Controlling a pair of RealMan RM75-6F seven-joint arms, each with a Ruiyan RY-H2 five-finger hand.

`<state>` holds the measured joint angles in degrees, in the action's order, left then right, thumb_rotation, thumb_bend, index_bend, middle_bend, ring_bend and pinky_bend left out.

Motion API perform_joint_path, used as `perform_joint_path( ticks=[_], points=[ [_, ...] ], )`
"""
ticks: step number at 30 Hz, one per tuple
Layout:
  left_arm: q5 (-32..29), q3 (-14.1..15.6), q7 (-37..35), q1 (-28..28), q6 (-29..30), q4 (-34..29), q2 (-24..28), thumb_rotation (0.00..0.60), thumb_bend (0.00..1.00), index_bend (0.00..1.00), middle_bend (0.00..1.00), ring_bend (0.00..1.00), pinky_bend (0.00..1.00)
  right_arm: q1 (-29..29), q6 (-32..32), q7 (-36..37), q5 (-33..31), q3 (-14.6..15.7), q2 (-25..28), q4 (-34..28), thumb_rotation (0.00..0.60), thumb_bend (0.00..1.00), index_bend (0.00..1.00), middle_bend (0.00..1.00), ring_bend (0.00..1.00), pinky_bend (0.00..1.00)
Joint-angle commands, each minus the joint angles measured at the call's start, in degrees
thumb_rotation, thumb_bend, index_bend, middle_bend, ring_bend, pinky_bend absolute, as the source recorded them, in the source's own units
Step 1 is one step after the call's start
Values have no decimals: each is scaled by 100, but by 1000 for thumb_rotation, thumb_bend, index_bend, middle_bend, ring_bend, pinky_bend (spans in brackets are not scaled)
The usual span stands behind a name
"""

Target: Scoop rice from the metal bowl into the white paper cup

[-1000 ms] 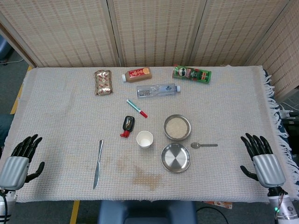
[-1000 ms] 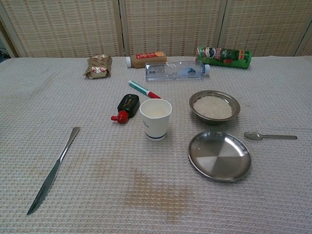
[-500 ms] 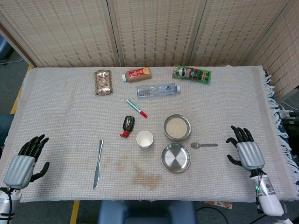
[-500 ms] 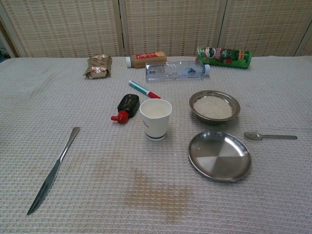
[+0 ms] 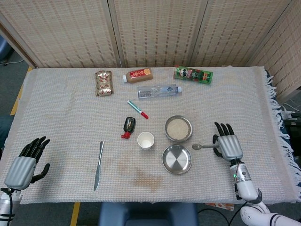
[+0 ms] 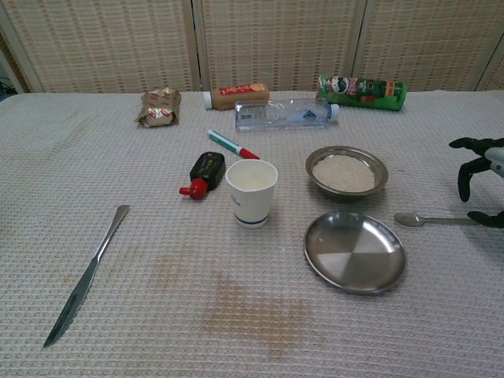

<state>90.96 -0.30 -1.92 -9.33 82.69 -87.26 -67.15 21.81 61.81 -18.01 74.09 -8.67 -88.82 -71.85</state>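
A metal bowl of rice (image 5: 178, 128) (image 6: 346, 170) sits right of centre. Left of it stands the empty white paper cup (image 5: 145, 140) (image 6: 252, 192). A metal spoon (image 5: 204, 146) (image 6: 435, 220) lies right of the bowl, bowl end toward the plate. My right hand (image 5: 228, 145) (image 6: 482, 179) hovers over the spoon's handle end with fingers spread, holding nothing. My left hand (image 5: 26, 162) rests open at the table's near left corner, seen only in the head view.
An empty metal plate (image 5: 177, 159) (image 6: 354, 251) lies in front of the rice bowl. A table knife (image 5: 98, 165) lies at left. A black-and-red item (image 5: 128, 126), a marker (image 5: 137, 108), a water bottle (image 5: 157, 91), a snack pack (image 5: 104, 83), a brown bottle (image 5: 138, 75) and a green can (image 5: 193, 74) lie farther back.
My right hand has moved left and forward from the table's right edge to the spoon's handle, now entering the chest view. The left hand has barely shifted.
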Motion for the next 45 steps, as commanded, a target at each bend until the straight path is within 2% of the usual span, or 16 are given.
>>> perform_joint_path(
  ticks=[1, 11, 27, 45],
  points=[
    [8, 4, -27, -3, 2, -6, 11, 600, 436, 0, 0, 0, 126, 83, -89, -20, -72, -29, -93, 71, 600, 286, 531, 0, 0, 0],
    [-23, 24, -121, -33, -75, -8, 49, 600, 436, 0, 0, 0, 126, 293, -344, -225, -299, 5, -296, 265, 600, 318, 542, 0, 0, 0],
    [-29, 56, -142, -60, -133, -34, 76, 600, 436, 0, 0, 0, 126, 325, -397, -246, -463, 116, -251, 274, 600, 318, 495, 0, 0, 0],
    [-65, 75, -109, -84, -204, -49, 91, 600, 442, 0, 0, 0, 126, 379, -483, -214, -595, 183, -319, 355, 600, 317, 495, 0, 0, 0]
  ],
)
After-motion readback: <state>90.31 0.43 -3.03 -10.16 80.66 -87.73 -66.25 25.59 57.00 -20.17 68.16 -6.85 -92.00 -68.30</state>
